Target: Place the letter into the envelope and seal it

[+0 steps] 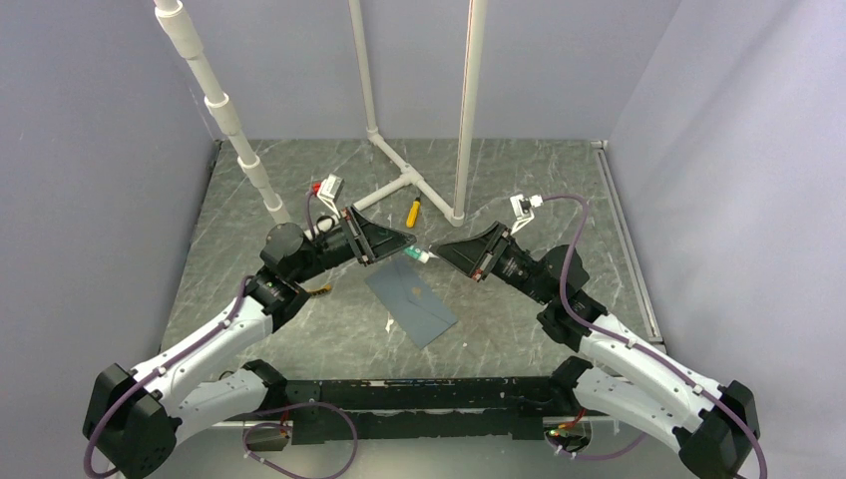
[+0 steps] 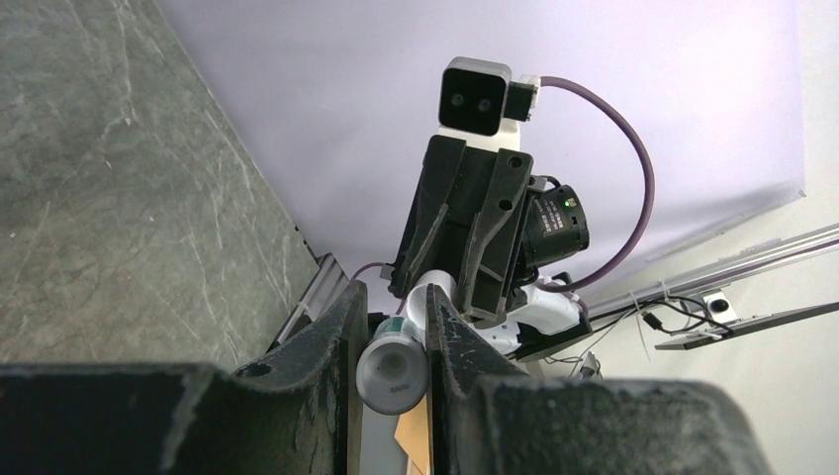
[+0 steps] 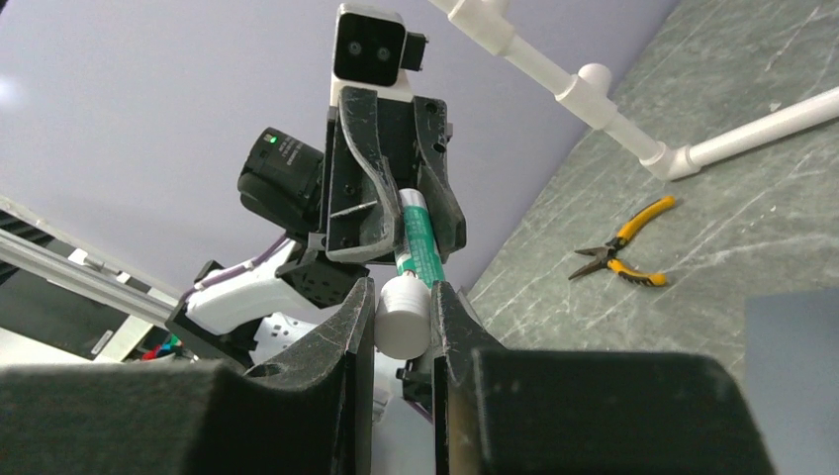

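Black, grainy plastic fingers of the right gripper pinch the round white cap end of a white-and-green plastic glue stick; its label print is too small to read. Opposite, the left gripper clamps the same tube's other end, jaws narrow around it. Both hang over the far end of the slate blue-grey paper envelope, which lies flat on the grey marbled table. A tan paper sliver shows under the left fingers; whether it is the letter cannot be told. Yellow-handled pliers lie near white plastic pipe.
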`<state>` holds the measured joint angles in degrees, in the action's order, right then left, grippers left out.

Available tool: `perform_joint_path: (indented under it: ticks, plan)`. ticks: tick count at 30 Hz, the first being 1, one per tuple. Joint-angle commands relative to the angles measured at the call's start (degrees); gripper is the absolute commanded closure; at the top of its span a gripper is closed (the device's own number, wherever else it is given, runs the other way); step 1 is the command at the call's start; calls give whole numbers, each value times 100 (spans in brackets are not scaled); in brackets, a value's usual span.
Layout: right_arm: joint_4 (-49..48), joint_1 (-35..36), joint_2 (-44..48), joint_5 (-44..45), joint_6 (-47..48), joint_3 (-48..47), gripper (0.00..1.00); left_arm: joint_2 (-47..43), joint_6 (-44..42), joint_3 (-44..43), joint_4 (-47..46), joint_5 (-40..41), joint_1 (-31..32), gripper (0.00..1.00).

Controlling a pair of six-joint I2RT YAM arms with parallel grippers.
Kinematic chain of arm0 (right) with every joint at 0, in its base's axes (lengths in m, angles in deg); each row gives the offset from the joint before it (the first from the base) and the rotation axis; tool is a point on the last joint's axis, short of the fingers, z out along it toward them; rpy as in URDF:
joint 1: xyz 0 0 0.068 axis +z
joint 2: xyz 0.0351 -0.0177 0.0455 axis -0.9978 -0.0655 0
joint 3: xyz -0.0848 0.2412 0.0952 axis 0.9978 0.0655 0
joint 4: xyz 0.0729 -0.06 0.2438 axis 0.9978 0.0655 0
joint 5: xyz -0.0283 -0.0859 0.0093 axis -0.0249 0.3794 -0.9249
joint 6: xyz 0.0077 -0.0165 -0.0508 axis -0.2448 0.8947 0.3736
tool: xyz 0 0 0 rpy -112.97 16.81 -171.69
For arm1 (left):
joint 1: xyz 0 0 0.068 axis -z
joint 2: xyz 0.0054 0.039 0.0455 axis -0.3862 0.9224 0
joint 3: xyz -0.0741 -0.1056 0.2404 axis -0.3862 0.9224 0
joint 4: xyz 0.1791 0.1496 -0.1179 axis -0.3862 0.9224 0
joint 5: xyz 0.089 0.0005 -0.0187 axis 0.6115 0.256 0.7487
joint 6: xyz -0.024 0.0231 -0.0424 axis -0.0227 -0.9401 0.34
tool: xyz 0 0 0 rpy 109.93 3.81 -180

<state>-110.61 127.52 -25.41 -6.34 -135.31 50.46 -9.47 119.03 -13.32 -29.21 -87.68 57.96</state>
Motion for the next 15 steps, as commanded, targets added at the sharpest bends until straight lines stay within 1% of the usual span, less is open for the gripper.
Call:
perform_joint_path:
  ticks: [1,6,10,15]
  plan:
    - [172,72,117,-9,238,-282,100,-79,-18,-231,-219,114,18,97]
    - [480,95,171,19,399,-363,100,-132,-79,-253,-156,155,22,98]
    - [328,107,-3,-216,318,-392,100,-84,-28,-243,-254,149,18,97]
    - [186,126,-78,-180,285,-388,100,27,179,-205,-562,61,18,98]
